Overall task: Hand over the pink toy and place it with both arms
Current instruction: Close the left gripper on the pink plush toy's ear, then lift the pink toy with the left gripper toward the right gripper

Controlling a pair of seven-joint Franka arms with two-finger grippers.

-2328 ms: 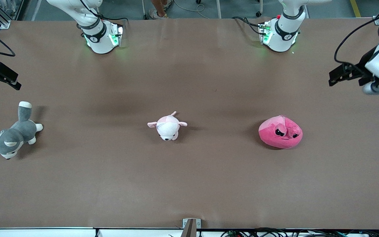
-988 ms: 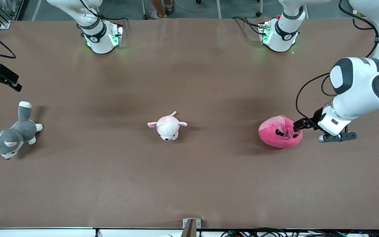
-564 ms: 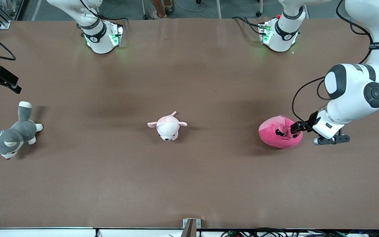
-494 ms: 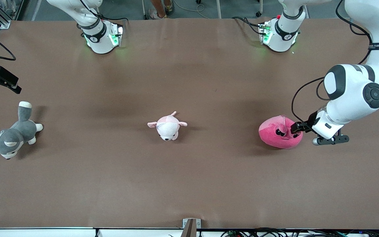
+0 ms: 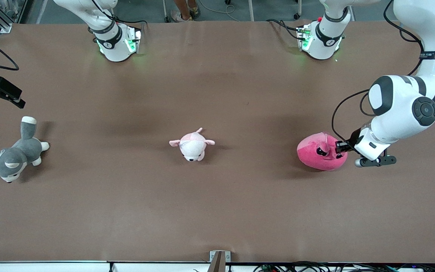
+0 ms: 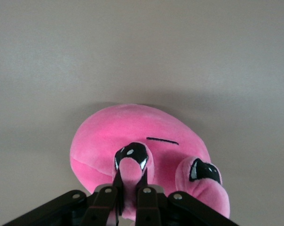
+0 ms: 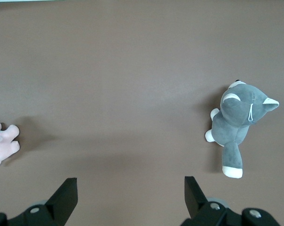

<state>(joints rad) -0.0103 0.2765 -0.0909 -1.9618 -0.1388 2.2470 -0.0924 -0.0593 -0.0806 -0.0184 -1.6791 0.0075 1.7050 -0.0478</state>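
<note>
Brown table (image 5: 217,211): three plush toys, one pink toy (image 5: 317,155)

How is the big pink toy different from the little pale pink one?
The pink toy is bright hot pink; the pale plush is light pink and white. The pink toy is a bigger round blob with angry black eyes; the pale plush is smaller, with little legs. The left gripper pinches the pink toy; nothing touches the pale plush. Both lie on the table.

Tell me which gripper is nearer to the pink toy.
Left. The left gripper is shut on the pink toy, pinching its ear flap. The right gripper waits open at the right arm's end of the table, near the grey plush.
</note>
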